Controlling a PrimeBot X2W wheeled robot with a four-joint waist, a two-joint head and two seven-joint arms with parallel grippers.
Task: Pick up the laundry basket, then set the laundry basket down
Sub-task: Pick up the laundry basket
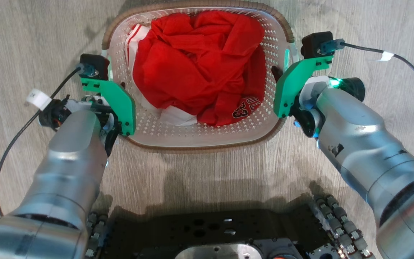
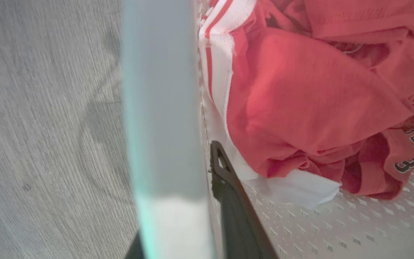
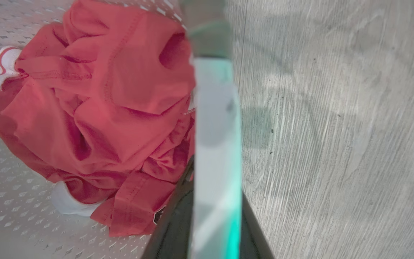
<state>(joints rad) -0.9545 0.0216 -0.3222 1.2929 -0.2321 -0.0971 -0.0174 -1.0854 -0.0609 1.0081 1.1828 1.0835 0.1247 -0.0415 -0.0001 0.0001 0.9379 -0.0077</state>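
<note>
Now | pale wood-grain floor (image 1: 207, 169) | laundry basket (image 1: 192, 131) at 12 o'clock | left fingers (image 2: 228, 201), right fingers (image 3: 174, 223) clamped on its sides, per wrist views

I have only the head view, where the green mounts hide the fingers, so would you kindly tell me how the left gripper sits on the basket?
Observer: In the left wrist view, the left gripper straddles the white handle of the laundry basket. One dark finger lies inside against the perforated wall, and the other peeks out on the floor side.
Operator: Thank you. And how is the right side?
Observer: In the right wrist view, the right gripper has a dark finger close against each side of the other handle, so it looks clamped.
</note>
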